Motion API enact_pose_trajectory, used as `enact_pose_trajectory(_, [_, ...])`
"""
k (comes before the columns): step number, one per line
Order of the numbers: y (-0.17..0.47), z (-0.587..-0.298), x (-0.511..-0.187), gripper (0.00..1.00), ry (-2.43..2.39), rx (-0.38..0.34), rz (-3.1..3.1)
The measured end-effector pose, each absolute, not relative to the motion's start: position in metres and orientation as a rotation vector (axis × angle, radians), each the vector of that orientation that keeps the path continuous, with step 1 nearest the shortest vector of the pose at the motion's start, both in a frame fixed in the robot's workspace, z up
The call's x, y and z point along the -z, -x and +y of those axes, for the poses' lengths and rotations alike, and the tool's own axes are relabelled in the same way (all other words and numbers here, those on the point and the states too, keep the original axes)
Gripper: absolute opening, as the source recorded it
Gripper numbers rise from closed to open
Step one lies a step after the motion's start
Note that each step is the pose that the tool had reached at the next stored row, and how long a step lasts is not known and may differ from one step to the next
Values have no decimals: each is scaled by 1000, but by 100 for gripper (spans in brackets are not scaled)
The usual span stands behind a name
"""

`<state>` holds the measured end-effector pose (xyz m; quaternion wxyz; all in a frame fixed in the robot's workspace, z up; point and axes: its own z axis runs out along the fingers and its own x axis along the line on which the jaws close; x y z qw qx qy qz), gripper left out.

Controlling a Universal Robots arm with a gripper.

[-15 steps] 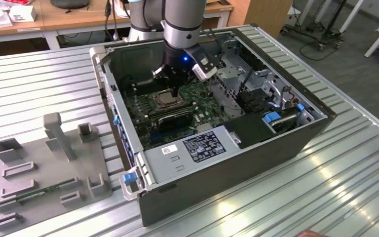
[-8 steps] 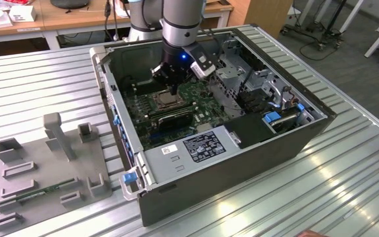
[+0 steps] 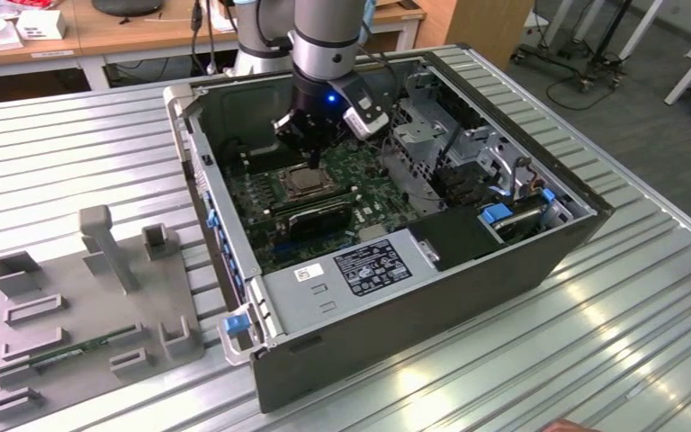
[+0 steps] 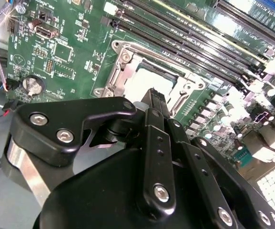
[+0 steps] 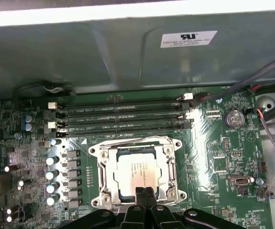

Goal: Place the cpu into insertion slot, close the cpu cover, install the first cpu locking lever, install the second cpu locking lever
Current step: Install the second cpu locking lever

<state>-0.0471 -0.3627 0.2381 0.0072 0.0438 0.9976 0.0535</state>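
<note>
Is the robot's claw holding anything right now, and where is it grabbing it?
Nothing. The gripper is shut with its fingertips together, empty, just above the edge of the cpu cover. The cpu sits in its socket.

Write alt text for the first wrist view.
The cpu sits in the insertion slot on the green motherboard, with the black gripper hovering above the socket. Black memory slots run beyond it, beside a grey case wall.

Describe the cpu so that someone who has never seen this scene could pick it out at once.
Look inside the open computer case at the green motherboard. Next to the row of long black memory slots sits a square socket with a silvery metal frame, right by the gripper. The cpu is the pale, flat metal square within that frame, the only plain shiny plate among dark chips and capacitors.
</note>
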Motion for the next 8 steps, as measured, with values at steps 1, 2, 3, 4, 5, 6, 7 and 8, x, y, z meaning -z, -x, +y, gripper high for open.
enact_pose_trajectory(1, [47, -362, -238, 11, -137, -167, 3120])
enact_pose_trajectory(2, [47, -360, -238, 11, -137, -167, 3120])
enact_pose_trajectory(3, [47, -359, -238, 11, -137, -167, 3120])
enact_pose_trajectory(4, [48, -358, -238, 11, -137, -167, 3120])
enact_pose_trajectory(5, [48, -357, -238, 11, -137, -167, 3120])
enact_pose_trajectory(6, [48, -356, -238, 11, -137, -167, 3120])
enact_pose_trajectory(7, [49, -355, -238, 11, -137, -167, 3120])
enact_pose_trajectory(8, [50, -354, -238, 11, -137, -167, 3120])
